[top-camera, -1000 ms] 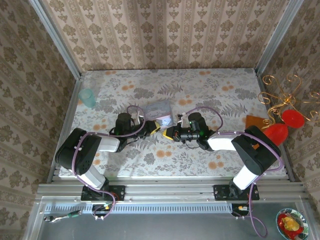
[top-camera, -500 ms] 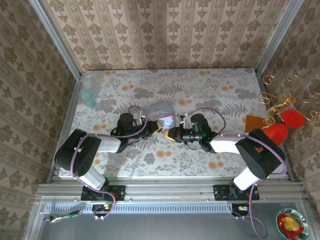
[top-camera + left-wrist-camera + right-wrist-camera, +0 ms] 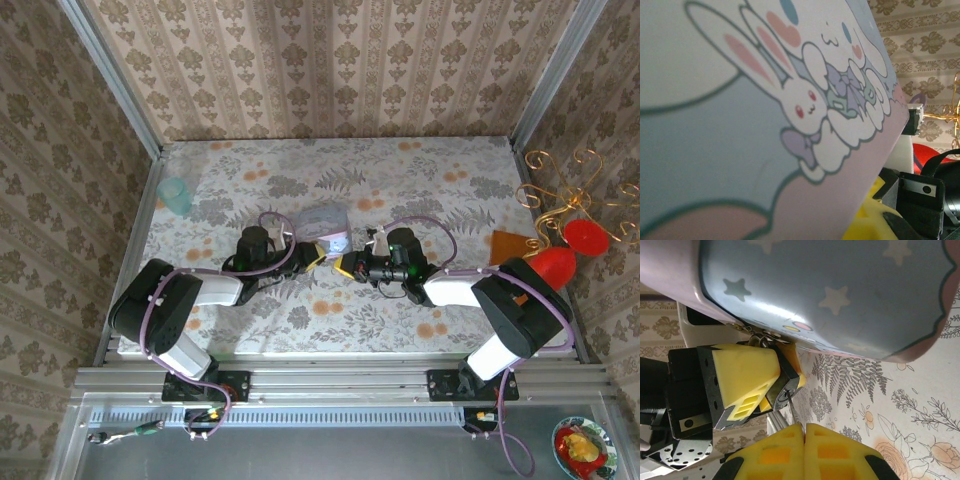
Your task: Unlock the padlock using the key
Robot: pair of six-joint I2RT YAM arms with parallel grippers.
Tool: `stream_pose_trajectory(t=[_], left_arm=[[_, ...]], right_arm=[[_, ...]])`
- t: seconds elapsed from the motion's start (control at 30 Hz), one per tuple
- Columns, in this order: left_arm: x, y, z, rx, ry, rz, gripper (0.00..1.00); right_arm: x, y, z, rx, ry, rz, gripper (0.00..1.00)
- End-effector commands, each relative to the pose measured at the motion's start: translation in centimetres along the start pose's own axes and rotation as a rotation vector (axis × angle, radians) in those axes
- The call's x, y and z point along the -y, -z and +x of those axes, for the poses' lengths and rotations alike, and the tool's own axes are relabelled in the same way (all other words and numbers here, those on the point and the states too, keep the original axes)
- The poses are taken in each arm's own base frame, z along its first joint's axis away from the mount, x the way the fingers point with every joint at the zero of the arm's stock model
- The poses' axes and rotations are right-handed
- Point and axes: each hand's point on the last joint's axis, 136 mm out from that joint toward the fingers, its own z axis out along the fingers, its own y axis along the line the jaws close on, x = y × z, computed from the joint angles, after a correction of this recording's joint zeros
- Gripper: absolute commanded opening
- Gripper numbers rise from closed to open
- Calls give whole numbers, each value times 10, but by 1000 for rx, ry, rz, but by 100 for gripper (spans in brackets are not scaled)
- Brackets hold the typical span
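Note:
In the right wrist view the padlock, a small black body with a silvery keyhole face, sits between the yellow fingers of my left gripper, which is shut on it. Its thin shackle reaches up to the latch of the pastel box. My right gripper is shut on the key. The thin blade points up with its tip at the keyhole. In the top view both grippers meet mid-table, left and right, just below the box.
The box's cartoon-bunny side is pressed close to the left wrist camera, with one yellow finger at the bottom right. A teal cup stands at the far left. A gold wire stand and red pieces sit off the right edge.
Both grippers have drifted slightly to the right together, padlock and key still held. The box has shifted a little with them.

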Motion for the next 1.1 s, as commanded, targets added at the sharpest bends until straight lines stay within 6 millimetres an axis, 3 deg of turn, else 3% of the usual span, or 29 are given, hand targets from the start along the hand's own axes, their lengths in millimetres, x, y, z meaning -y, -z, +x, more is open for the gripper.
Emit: stream_pose_trajectory(t=[0.0,0.33,1.07], left_arm=[[46,-2,12,-45,-73,147,0],[63,-10,15,-32,-78,184,0],[62,-22,33,-85,-80,188,0]], right_arm=[[-8,-4,-13,58,10,-23,0],[-2,-8,-11,75,-11,-10,0],[5,5,-36,162,-76,-33,0]])
